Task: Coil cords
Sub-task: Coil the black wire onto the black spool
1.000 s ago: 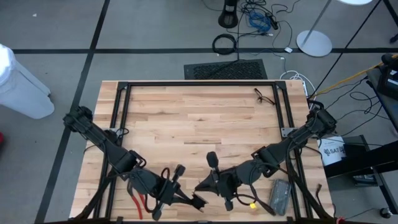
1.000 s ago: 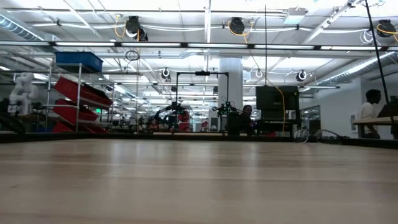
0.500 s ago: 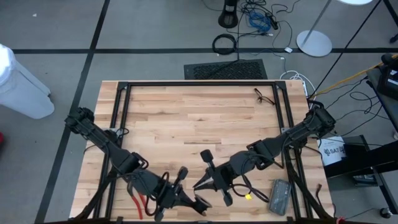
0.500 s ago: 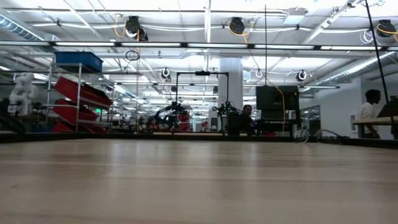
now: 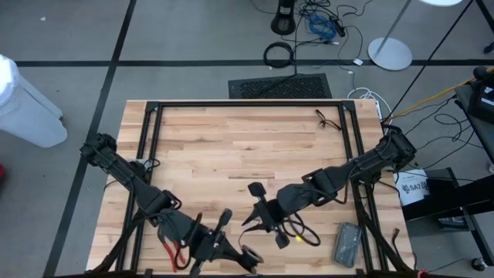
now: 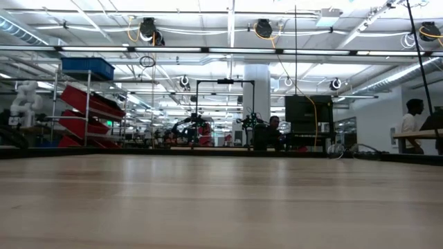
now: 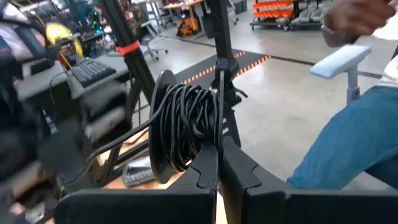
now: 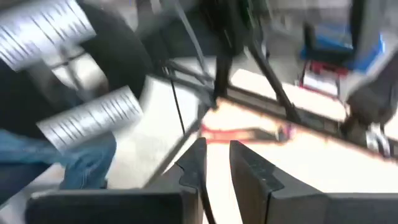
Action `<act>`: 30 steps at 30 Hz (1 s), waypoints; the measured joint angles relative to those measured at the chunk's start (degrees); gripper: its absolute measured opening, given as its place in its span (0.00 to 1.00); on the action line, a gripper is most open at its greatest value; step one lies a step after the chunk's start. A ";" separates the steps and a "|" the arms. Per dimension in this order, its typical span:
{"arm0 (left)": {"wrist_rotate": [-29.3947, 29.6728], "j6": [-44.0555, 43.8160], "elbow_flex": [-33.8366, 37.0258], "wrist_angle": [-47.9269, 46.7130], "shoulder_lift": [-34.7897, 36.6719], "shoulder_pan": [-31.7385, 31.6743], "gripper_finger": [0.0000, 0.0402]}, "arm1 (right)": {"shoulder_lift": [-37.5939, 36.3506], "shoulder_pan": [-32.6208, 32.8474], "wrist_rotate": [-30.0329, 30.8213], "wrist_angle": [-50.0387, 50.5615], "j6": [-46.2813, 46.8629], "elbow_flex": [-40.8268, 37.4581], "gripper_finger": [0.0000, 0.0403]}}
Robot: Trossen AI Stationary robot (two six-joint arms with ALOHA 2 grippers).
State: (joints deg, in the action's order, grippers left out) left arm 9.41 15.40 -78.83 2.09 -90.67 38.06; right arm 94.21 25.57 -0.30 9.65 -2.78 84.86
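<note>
The cord (image 7: 180,127) is a thin black wire wound into a coil against a round dark puck (image 7: 158,93). My left gripper (image 7: 219,124) is shut on it above the table's near edge (image 5: 245,259). A loose loop of my right arm's own black cable (image 5: 299,232), with a yellow bit (image 5: 296,240), hangs from its wrist. My right gripper (image 5: 248,222) hangs a little beyond the left one, its fingers (image 8: 196,163) slightly apart with nothing plainly between them. The low view shows neither arm nor cord. My left gripper pinches the wound strands at the coil's side (image 7: 210,118) between its two shut fingers, which reach out nearly level. The coil stands to one side of the fingers, lifted clear of the table. One strand (image 7: 118,144) trails slack away from it.
Red-handled pliers (image 5: 171,251) lie near the front left by my left arm. A grey flat device (image 5: 345,243) lies at the front right. A small black item (image 5: 328,118) sits at the far right. A black frame (image 5: 247,103) rims the table. A person in jeans (image 7: 348,143) sits just off the near edge.
My right gripper has stayed about where it was beside the left gripper, and its wrist has rolled. The loose loop with the yellow bit has swung left and away from the near edge with my right arm.
</note>
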 joint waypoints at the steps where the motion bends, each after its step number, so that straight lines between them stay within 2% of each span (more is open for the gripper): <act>1: 0.00 0.07 0.00 0.47 0.00 0.18 0.01 | 0.00 -0.06 0.14 1.56 0.84 0.00 0.15; 7: 0.00 0.24 0.00 1.77 0.00 1.21 0.01 | -0.56 0.83 3.95 13.93 6.80 0.00 0.19; 13: 0.00 0.54 0.00 4.65 0.00 1.77 0.01 | -0.91 4.21 14.43 24.89 13.68 -0.02 0.20; 19: 3.08 -0.57 0.00 7.26 0.02 1.84 0.01 | -1.07 10.78 33.25 26.51 24.66 -2.90 0.20; 24: 6.51 -1.46 0.00 8.09 0.02 1.84 0.01 | -1.04 17.79 53.24 22.73 35.57 -8.99 0.20; 28: 7.28 -1.44 0.02 8.84 0.02 1.69 0.01 | -0.98 22.09 65.16 15.61 35.86 -13.30 0.20; 30: 7.32 -1.25 0.02 10.01 0.02 1.67 0.01 | -0.92 23.55 68.02 12.91 32.41 -13.94 0.20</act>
State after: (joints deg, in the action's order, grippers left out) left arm 16.73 14.16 -78.81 12.10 -90.65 39.72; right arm 93.30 49.12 67.73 22.56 29.63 70.91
